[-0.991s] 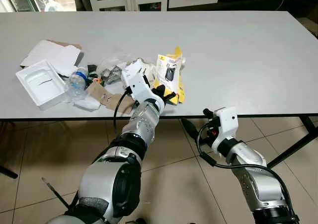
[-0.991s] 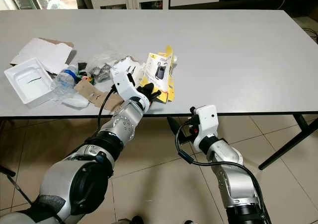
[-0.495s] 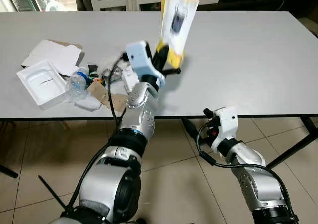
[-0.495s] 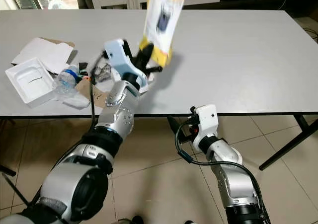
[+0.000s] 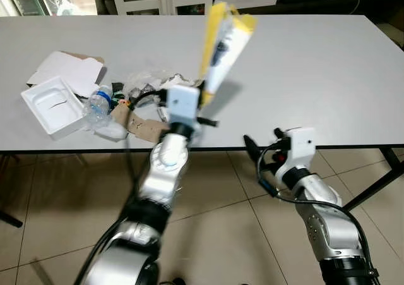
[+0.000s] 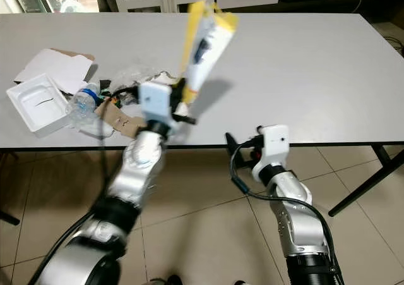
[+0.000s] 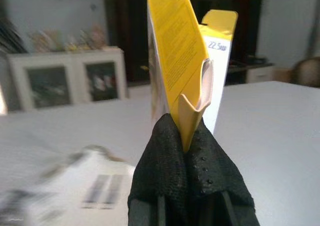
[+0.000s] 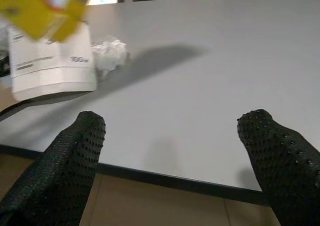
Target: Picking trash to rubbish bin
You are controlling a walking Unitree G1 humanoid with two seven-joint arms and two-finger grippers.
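At the far left of the grey table [image 5: 328, 64] lay a white tray [image 5: 52, 107], with a flat piece of white cardboard [image 5: 68, 68] just behind it. A crushed clear bottle [image 5: 98, 103] with a blue cap band lay against the tray's right side, and a torn piece of brown cardboard [image 5: 142, 126] lay near the table's front edge beside it. Behind these sat a clump of clear plastic wrap [image 5: 144, 84] and other small scraps, too tangled to tell apart.

Right of that pile, the left gripper [image 7: 186, 145] was raised above the table's front edge, its two black fingers [image 7: 161, 153] pressed together on the bottom edge of a yellow and white package [image 5: 222, 45]. The package stood up from the fingertips, clear of the table and tilted a little toward the robot's right, with its shadow falling on the tabletop behind it. In the left wrist view the pinched part was a curled flap of pale card squeezed between the pads, with the yellow panels rising above it.

Farther right, the right gripper [image 8: 175, 151] hung just above and in front of the table's edge, its fingers [image 8: 75, 151] spread wide apart and holding nothing. Its view looked across the tabletop toward a white box [image 8: 52, 60] and a crumpled white wad [image 8: 111, 53].
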